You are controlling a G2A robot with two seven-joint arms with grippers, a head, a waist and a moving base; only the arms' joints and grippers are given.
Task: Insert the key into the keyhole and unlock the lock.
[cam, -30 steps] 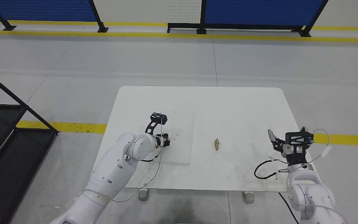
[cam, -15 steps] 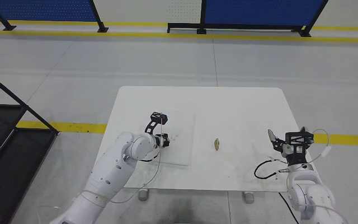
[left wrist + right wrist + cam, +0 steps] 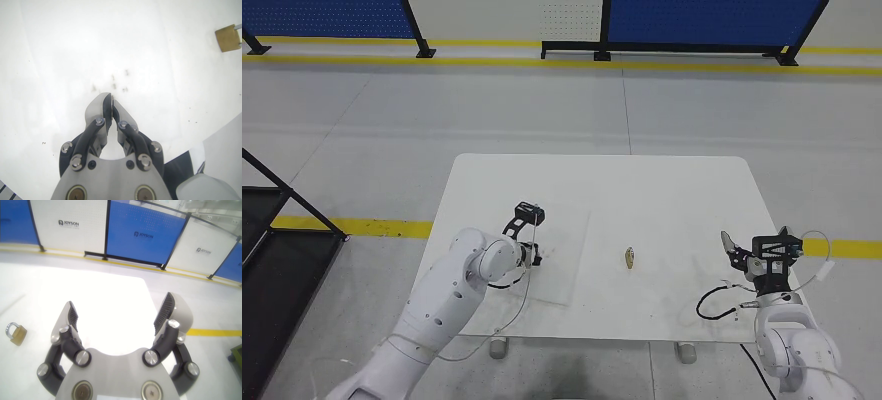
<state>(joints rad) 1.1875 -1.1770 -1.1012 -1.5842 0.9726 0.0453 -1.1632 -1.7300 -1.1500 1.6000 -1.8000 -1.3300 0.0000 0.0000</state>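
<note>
A small brass padlock (image 3: pixel 628 258) with a silver shackle stands upright near the middle of the white table (image 3: pixel 672 190). It also appears in the left wrist view (image 3: pixel 227 40) and the right wrist view (image 3: pixel 18 335). My left gripper (image 3: pixel 533 251) hovers low over the table's left part, well left of the padlock. Its fingers are pressed together (image 3: pixel 111 97), with a thin metal sliver, apparently the key, showing between the pads. My right gripper (image 3: pixel 756 243) stands open near the table's right front edge (image 3: pixel 119 302), nothing between its fingers.
A thin pale mat (image 3: pixel 567 225) covers the table's left half, with a few small dark marks (image 3: pixel 121 83) just ahead of the left fingertips. A black rack (image 3: pixel 272 250) stands on the floor to the left. Blue and white fence panels (image 3: pixel 692 20) line the back.
The left arm has shifted slightly, its wrist turning a little over the mat. The padlock and the right arm have stayed in place.
</note>
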